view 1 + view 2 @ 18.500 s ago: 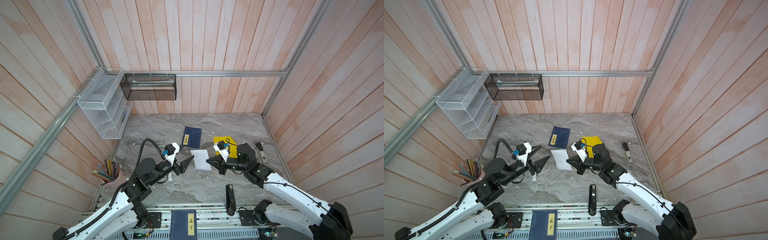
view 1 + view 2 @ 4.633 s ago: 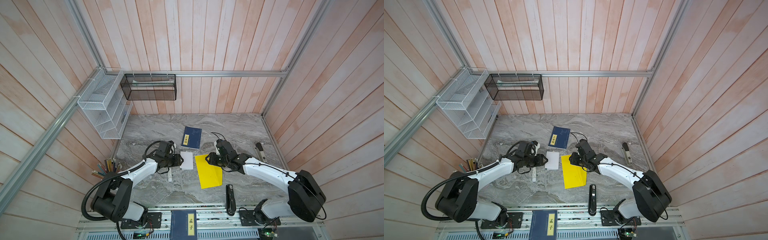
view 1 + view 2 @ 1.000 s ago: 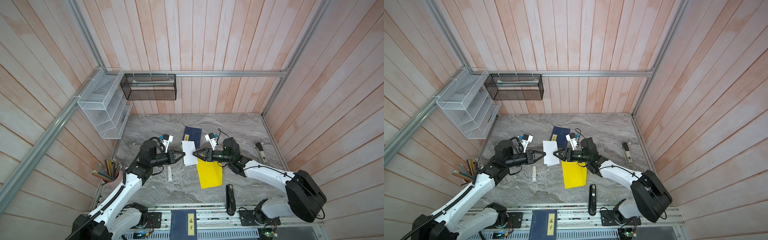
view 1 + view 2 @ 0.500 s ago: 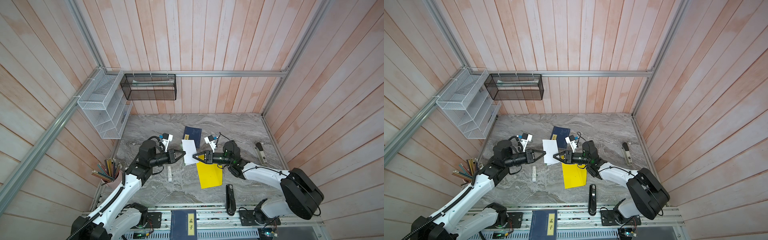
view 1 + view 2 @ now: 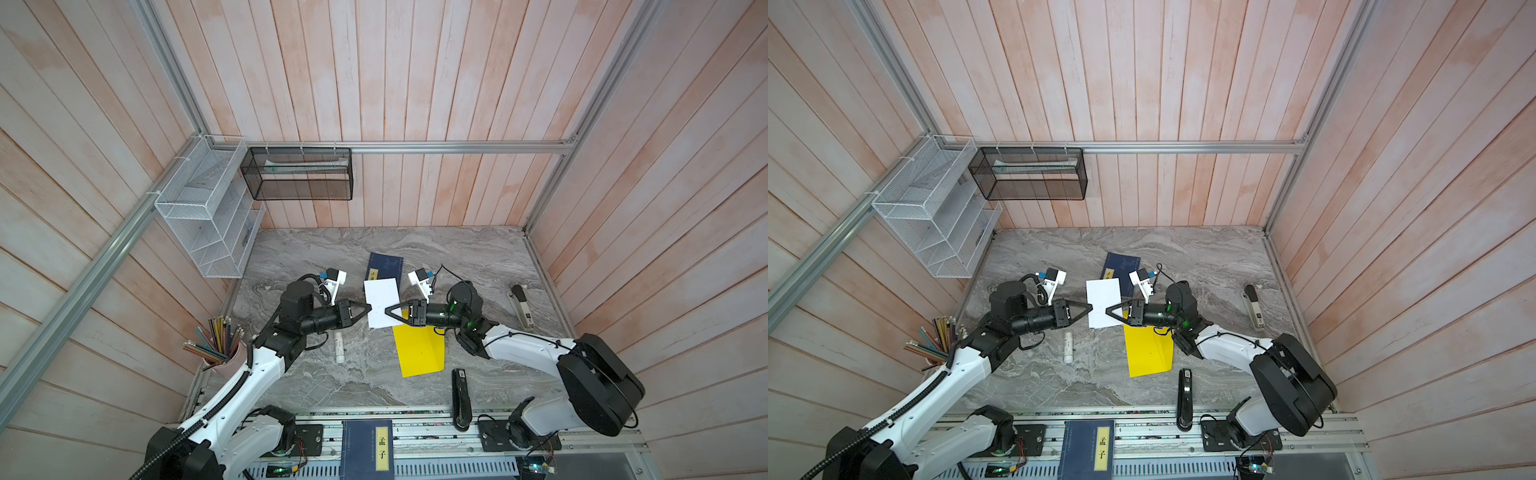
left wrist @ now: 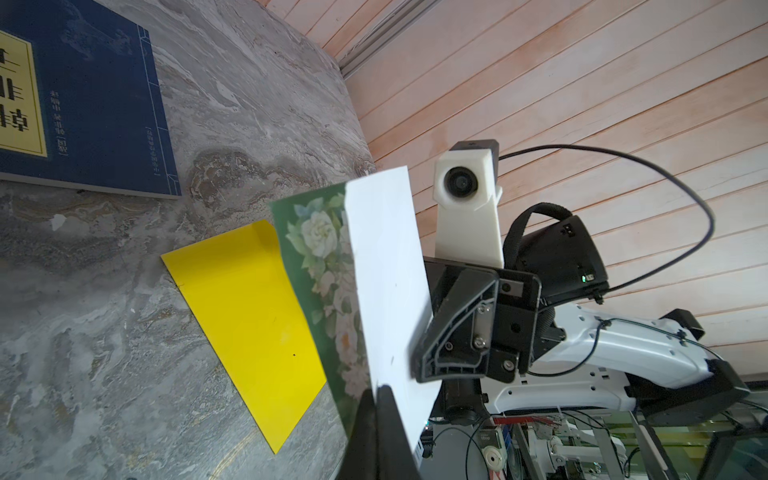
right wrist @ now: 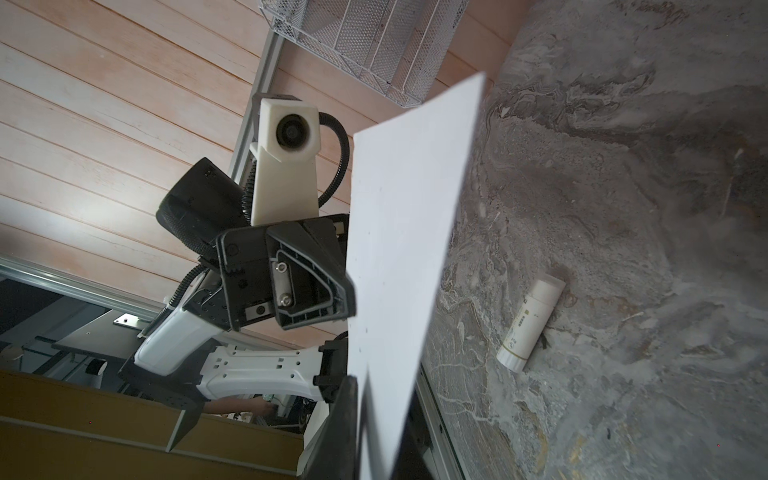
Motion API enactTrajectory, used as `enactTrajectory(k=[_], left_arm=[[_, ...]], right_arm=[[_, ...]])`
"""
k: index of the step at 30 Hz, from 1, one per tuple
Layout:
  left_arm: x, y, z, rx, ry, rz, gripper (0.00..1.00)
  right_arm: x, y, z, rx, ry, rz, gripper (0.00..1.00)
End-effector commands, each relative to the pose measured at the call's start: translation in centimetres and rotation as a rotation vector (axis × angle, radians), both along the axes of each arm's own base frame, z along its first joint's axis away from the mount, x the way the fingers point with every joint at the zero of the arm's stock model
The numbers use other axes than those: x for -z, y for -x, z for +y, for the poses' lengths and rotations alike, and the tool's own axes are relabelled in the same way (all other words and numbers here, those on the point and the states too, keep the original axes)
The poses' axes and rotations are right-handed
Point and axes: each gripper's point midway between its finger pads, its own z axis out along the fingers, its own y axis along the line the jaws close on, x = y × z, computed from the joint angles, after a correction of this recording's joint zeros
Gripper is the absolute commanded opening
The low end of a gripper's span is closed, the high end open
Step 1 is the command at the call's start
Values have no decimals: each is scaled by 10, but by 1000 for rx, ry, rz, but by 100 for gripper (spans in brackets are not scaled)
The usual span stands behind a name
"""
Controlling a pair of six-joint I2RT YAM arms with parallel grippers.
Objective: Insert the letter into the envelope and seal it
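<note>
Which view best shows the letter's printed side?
The left wrist view: the letter shows green floral print beside its white face, pinched by the left gripper and right gripper. Both top views and the right wrist view show only plain white.

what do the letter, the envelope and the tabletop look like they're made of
The letter: thin stiff paper or card, matte white on one side, floral green print on the other; it bends while pinched at two edges.
The envelope: smooth yellow paper, lying flat.
The tabletop: grey veined surface, marble or a marble-look laminate; cannot tell which.
</note>
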Motion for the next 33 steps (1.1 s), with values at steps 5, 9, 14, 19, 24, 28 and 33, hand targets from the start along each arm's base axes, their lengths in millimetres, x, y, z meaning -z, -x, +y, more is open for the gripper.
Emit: enactTrajectory(k=[5,9,14,19,24,28,33], left_arm=[[2,-1,3,-13,-39,-30,45],[3,-4,8,-46,-70,-38,61],[9,-11,17,-133,-170,-49,63],[31,-10,1,-138,-288,-30,60],[53,-10,-26,-112,-331,-17,53],[70,-8,-49,-83,-345,2,44],[93,-4,-77,-38,-370,26,37]], right_arm=[[9,-4,-6,43,90,-29,6],[16,-15,-23,119,172,-64,5],[29,-30,-57,241,304,-104,5],[58,-46,-103,378,522,-78,5],[83,-47,-135,435,661,-34,5],[97,-41,-143,424,716,2,5],[115,-36,-151,421,774,39,5]])
